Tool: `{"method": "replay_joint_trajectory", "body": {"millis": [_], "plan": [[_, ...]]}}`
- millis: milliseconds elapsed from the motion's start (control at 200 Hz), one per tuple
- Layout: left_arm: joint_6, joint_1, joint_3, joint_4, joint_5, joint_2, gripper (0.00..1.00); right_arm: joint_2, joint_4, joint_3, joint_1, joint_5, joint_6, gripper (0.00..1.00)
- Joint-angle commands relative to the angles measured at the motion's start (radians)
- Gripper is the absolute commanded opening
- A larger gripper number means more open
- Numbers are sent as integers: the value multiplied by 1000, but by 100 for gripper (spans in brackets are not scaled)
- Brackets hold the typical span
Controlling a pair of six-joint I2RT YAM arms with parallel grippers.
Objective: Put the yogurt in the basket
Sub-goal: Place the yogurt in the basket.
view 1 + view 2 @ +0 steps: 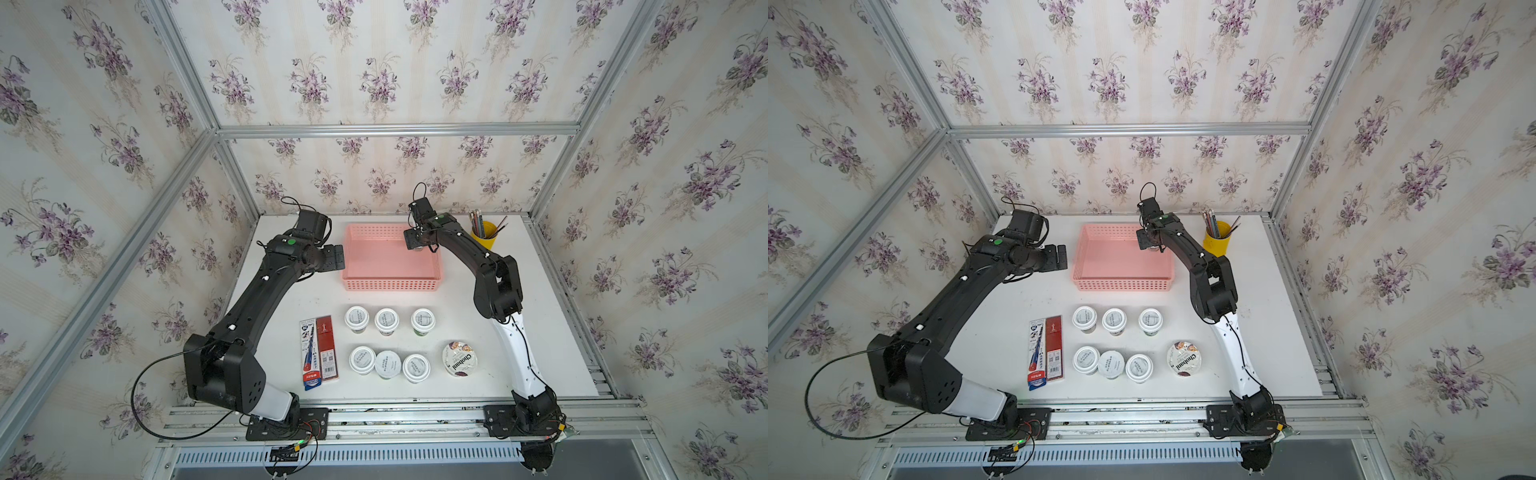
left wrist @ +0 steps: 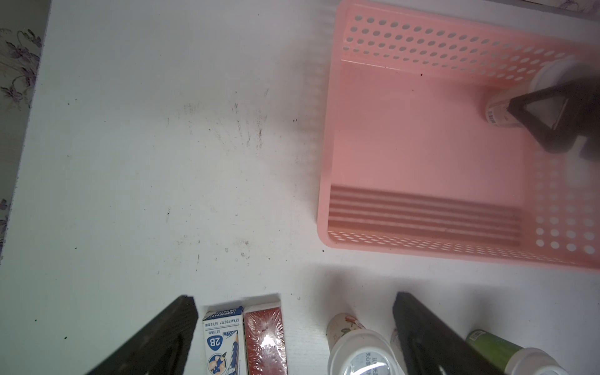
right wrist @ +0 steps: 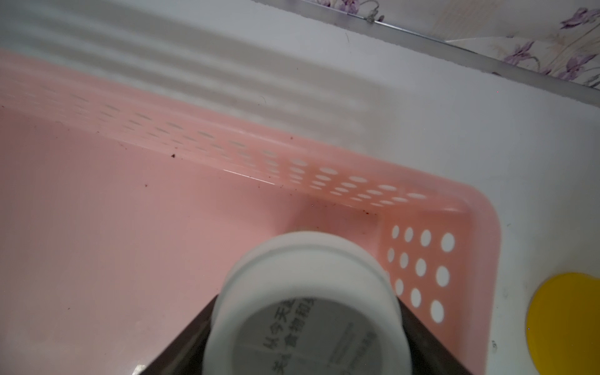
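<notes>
The pink basket [image 1: 390, 285] [image 1: 1121, 284] stands at the back middle of the table. My right gripper [image 1: 417, 245] [image 3: 305, 311] is opening around a white-lidded yogurt cup [image 3: 305, 279] [image 2: 500, 110], low inside the basket's far right corner [image 3: 418, 256]. I cannot tell whether the cup touches the floor. Several more small yogurt cups [image 1: 356, 318] [image 1: 1084, 318] stand in two rows near the front, beside the flat Chobani cup [image 1: 460, 358] [image 1: 1184, 359]. My left gripper [image 1: 334, 257] [image 2: 293, 302] hangs open and empty just left of the basket.
A yellow pencil cup [image 1: 484, 235] [image 3: 565, 324] stands right of the basket, close to my right arm. Two pencil boxes [image 1: 319, 353] [image 2: 224, 341] lie left of the cup rows. Aluminium frame rails edge the table.
</notes>
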Motion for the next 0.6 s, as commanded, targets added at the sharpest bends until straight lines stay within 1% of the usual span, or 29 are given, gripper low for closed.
{"method": "replay_joint_trajectory", "body": {"millis": [0, 594], "plan": [[10, 0, 9, -1, -7, 0, 99, 11, 9, 11, -1, 14, -9, 76], [5, 0, 18, -19, -22, 6, 99, 45, 11, 29, -1, 25, -18, 77]]}}
